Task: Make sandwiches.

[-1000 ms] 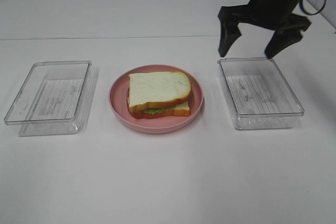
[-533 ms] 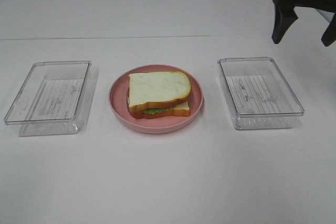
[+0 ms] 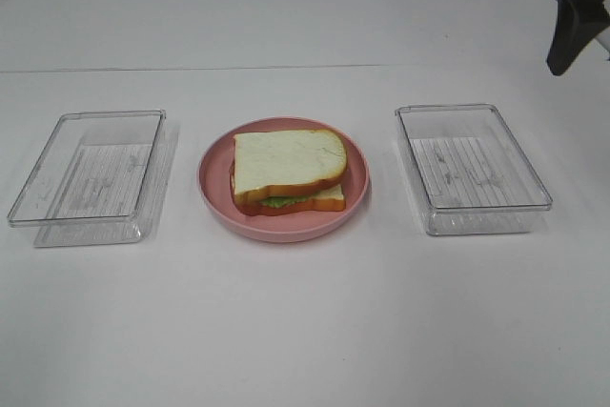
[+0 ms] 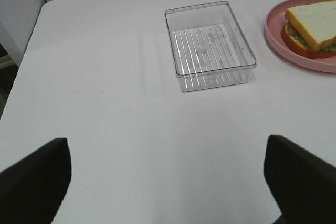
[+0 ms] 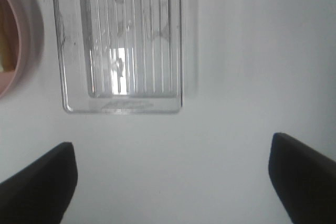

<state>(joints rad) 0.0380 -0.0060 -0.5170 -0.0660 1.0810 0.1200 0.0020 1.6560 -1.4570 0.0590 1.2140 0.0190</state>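
The sandwich [image 3: 288, 170] sits on the round pink plate [image 3: 215, 188] at the table's middle: two white bread slices with brown crust, green lettuce showing between them. It also shows in the left wrist view [image 4: 313, 26]. My right gripper [image 5: 170, 182] is open and empty, high at the far right edge; only one black finger [image 3: 572, 21] shows in the high view. My left gripper [image 4: 168, 179] is open and empty, out of the high view, over bare table before the left tray.
A clear plastic tray [image 3: 88, 176] stands left of the plate, also in the left wrist view [image 4: 209, 52]. A second clear tray [image 3: 471, 167] stands right of it, also in the right wrist view [image 5: 122, 40]. Both trays hold nothing.
My right gripper has risen and pulled away to the right, from above the right tray's far end to the frame's right edge. The sandwich and trays have not moved.
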